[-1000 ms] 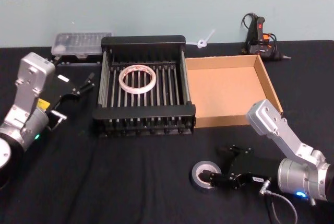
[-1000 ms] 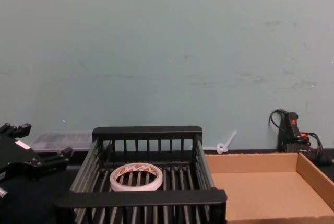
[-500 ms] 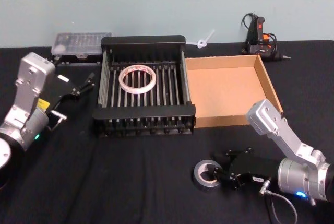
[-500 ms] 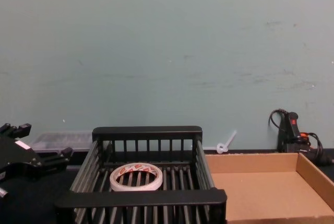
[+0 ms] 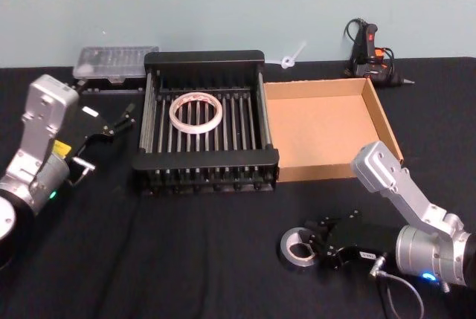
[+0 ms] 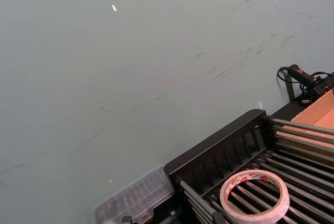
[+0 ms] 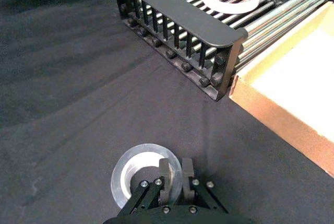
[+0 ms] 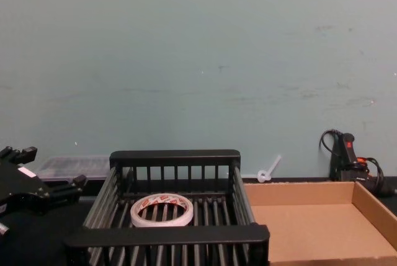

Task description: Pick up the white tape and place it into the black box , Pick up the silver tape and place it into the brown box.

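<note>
Head view shows the right gripper [image 5: 316, 245] low over the black table [image 5: 186, 259], in front of the brown box [image 5: 327, 129]. Its two fingers [image 7: 167, 174] pinch the wall of the silver tape [image 5: 296, 247], one finger inside the hole and one outside. So the fingers are squeezed on the roll's wall.

You now have to lift the tape. Go straight up first, so the roll does not drag on the cloth. Keep the squeeze firm, since you hold just one side and the roll may tip or swing. Then carry it back and to the right, over the low front wall of the brown box, and let go near the middle.

Your right arm reaches in from the right side, bent at the elbow, with the wrist lying low and pointing left.

The white tape [image 5: 196, 112] lies flat in the black box [image 5: 204, 57], so that half looks done.

Your left gripper [image 5: 111, 126] waits just left of the black box, off the table, fingers spread and holding nothing.
</note>
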Controlling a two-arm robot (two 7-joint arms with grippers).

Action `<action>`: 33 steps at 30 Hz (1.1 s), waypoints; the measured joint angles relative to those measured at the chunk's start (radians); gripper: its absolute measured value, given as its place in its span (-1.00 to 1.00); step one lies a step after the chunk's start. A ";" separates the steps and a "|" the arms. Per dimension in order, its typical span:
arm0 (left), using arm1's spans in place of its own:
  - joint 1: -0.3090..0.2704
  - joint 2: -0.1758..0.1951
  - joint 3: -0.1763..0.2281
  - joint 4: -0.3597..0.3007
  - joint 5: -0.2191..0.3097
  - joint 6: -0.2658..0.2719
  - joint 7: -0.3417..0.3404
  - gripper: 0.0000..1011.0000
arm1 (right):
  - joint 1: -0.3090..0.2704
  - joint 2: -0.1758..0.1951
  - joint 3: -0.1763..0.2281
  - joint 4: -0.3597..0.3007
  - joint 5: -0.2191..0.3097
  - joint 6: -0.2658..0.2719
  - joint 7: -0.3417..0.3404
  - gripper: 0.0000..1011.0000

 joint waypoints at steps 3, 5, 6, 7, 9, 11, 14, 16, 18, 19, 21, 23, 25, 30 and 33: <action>0.000 0.000 0.000 0.000 0.000 0.000 0.000 0.98 | 0.000 0.000 0.000 0.000 0.000 0.000 0.000 -0.70; 0.000 0.000 0.000 0.000 0.000 0.000 0.000 0.98 | 0.000 0.000 0.000 0.000 0.000 0.000 0.000 -0.70; 0.000 0.000 0.000 0.000 0.000 0.000 0.000 0.98 | 0.000 0.000 0.000 0.000 0.000 0.000 0.000 -0.70; 0.000 0.000 0.000 0.000 0.000 0.000 0.000 0.98 | 0.000 0.000 0.000 0.000 0.000 0.000 0.000 -0.70; 0.000 0.000 0.000 0.000 0.000 0.000 0.000 0.98 | -0.001 0.001 0.002 0.000 0.001 -0.007 0.004 -0.70; 0.000 0.000 0.000 0.000 0.000 0.000 0.000 0.98 | -0.003 0.001 0.006 0.000 0.004 -0.015 0.008 -0.70; 0.000 0.000 0.000 0.000 0.000 0.000 0.000 0.98 | -0.007 0.002 0.015 -0.002 0.015 -0.029 0.013 -0.70; 0.000 0.000 0.000 0.000 0.000 0.000 0.000 0.98 | -0.011 0.002 0.024 -0.004 0.025 -0.040 0.013 -0.70; 0.000 0.000 0.000 0.000 0.000 0.000 0.000 0.98 | -0.013 0.002 0.030 -0.006 0.030 -0.047 0.011 -0.70; 0.000 0.000 0.000 0.000 0.000 0.000 0.000 0.98 | -0.015 0.002 0.038 -0.007 0.035 -0.055 0.008 -0.70; 0.000 0.000 0.000 0.000 0.000 0.000 0.000 0.98 | -0.016 0.002 0.046 -0.008 0.039 -0.061 0.002 -0.70; 0.000 0.000 0.000 0.000 0.000 0.000 0.000 0.98 | -0.016 0.002 0.059 -0.009 0.042 -0.070 -0.011 -0.70; 0.000 0.000 0.000 0.000 0.000 0.000 0.000 0.98 | -0.015 0.001 0.068 -0.008 0.043 -0.074 -0.021 -0.70; 0.000 0.000 0.000 0.000 0.000 0.000 0.000 0.98 | -0.003 -0.007 0.100 0.000 0.039 -0.085 -0.057 -0.70; 0.000 0.000 0.000 0.000 0.000 0.000 0.000 0.98 | 0.010 -0.015 0.116 0.011 0.029 -0.090 -0.075 -0.70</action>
